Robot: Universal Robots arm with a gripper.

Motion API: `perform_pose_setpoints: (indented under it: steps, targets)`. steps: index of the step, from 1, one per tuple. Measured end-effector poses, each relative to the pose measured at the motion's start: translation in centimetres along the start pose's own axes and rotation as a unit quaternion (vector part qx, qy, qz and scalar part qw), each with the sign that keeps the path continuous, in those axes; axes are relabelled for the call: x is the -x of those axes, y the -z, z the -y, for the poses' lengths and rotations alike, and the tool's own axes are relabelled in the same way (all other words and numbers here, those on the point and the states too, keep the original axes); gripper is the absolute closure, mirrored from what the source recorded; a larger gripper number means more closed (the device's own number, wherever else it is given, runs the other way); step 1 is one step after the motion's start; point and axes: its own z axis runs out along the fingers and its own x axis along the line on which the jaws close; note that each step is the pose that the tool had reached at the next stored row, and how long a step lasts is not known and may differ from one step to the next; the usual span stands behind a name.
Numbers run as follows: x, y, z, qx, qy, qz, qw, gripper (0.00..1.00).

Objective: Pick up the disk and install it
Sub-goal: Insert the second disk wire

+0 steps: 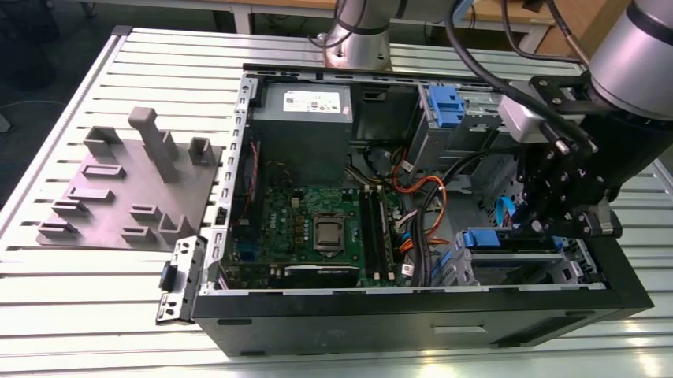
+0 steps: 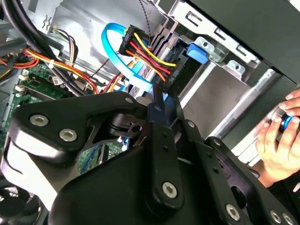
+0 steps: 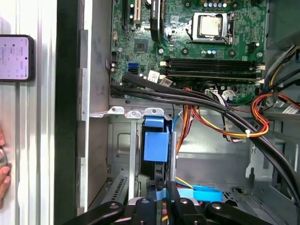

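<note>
In the exterior view, a grey block of pegs lies at the left on the slatted table. Next is the open computer case. It holds a power box whose white sticker has print too small to read, then the green board and orange cables. At the right the disk sits in the corner bay, its blue rail showing. In the first wrist view the claw is just behind it; it is part open.

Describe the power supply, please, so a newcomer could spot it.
Find the open black computer case on the slatted table. In its far corner, on the exterior view's left, sits the power supply, the grey metal box with a white sticker.
</note>
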Motion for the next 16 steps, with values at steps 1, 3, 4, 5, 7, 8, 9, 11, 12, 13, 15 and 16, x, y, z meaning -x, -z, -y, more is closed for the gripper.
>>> perform_pose_setpoints:
  steps: [1,3,4,5,7,8,9,11,12,13,15,16]
  targets:
    - [0.00,0.22,0.01,0.0000,0.000,0.0000,1.00000,0.77]
    - [-0.01,0.35,0.02,0.0000,0.000,0.0001,1.00000,0.77]
    - [-0.01,0.34,0.02,0.0000,0.000,0.0002,1.00000,0.78]
    - [0.00,0.35,0.02,0.0000,0.000,0.0002,1.00000,0.78]
    - [-0.01,0.37,0.02,0.0000,0.000,0.0001,1.00000,0.89]
    - [-0.01,0.37,0.02,0.0000,0.000,0.0001,1.00000,0.89]
    - [-0.01,0.37,0.02,0.0000,0.000,0.0001,1.00000,0.89]
    - [-0.01,0.39,0.02,0.0000,0.000,0.0000,1.00000,0.89]
    - [-0.01,0.39,0.02,0.0000,0.000,0.0000,1.00000,0.89]
    - [-0.01,0.40,0.02,0.0000,0.000,0.0000,1.00000,0.89]
    - [-0.01,0.40,0.02,0.0000,0.000,0.0000,1.00000,0.89]
    - [-0.01,0.40,0.02,0.0000,0.000,0.0001,1.00000,0.89]
